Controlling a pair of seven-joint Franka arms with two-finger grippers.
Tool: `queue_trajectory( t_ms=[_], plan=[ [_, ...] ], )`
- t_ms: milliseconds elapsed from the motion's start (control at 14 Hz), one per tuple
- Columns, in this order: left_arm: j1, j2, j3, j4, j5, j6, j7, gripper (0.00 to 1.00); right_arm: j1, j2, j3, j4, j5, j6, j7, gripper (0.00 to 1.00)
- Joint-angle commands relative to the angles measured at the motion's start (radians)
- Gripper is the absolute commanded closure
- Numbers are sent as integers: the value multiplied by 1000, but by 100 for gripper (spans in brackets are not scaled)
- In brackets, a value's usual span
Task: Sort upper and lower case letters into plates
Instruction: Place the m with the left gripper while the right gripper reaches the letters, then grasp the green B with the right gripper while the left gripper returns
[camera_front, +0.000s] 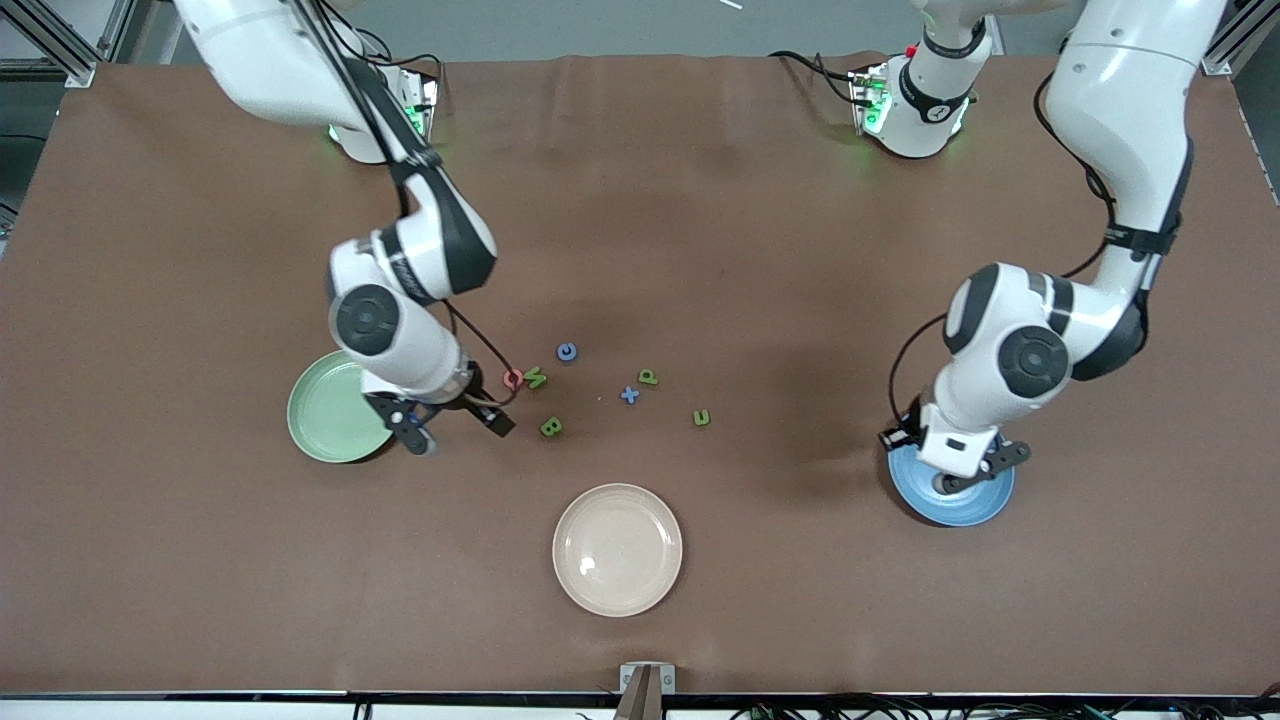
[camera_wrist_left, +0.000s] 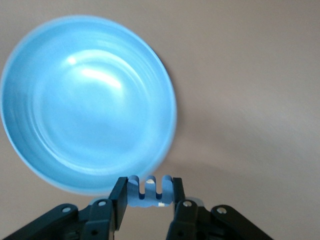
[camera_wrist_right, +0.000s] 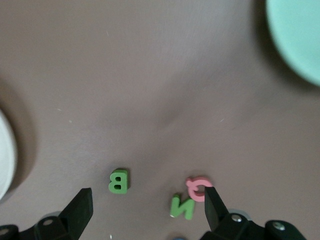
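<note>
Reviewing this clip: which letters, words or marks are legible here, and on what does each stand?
"B": green B, a toy piece on the table.
"N": green N, beside the pink letter.
"P": green P.
"x": blue x.
Not surely readable: the pink letter, the round blue letter, the small green letter, the held blue letter in the left gripper.
No labels or brands are readable.

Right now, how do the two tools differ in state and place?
The left tool is shut on a blue letter above the blue plate. The right tool is open and holds nothing, beside the mint plate, over loose letters. Both point down.
</note>
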Motion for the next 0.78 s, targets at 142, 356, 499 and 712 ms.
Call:
queue_trajectory(
  t_ms=[142,356,499,712],
  plan=[
    [65,125,19,122,30,5,132,53,68,134,-14,106,-126,22,247,11],
    [61,122,23,126,40,2,121,0,70,169,-12,122,-120,53,263,24],
    [53,110,22,126,43,-4,123,0,70,186,-12,125,-118,77,280,25],
    [-37,85,10,128,40,-39,120,0,85,212,-12,141,-117,79,303,25]
  ],
)
